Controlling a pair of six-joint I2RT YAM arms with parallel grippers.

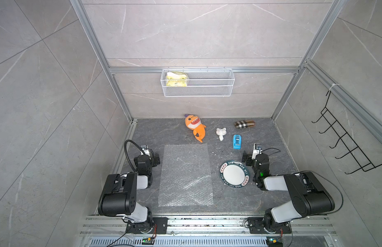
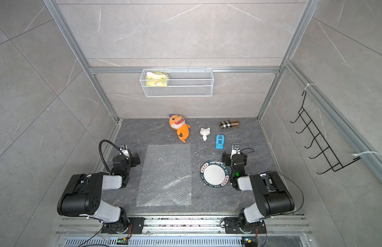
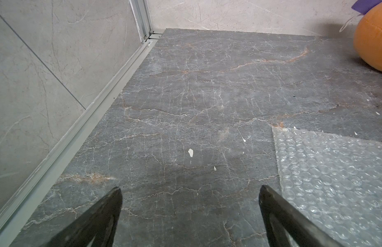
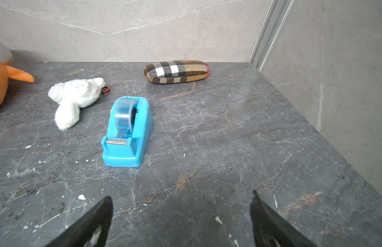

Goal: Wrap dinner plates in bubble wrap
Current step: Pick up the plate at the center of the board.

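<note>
Jaws apart, left gripper [image 3: 190,190] and right gripper [image 4: 181,196] hold nothing. Round green-rimmed white plate [image 1: 234,174] lies beside clear bubble-wrap sheet [image 1: 185,175]; its low rim may slip when pinched.

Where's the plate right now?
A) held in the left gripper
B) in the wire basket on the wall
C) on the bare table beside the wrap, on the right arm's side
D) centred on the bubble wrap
C: in a top view the plate lies flat on the table, apart from the bubble wrap.
</note>
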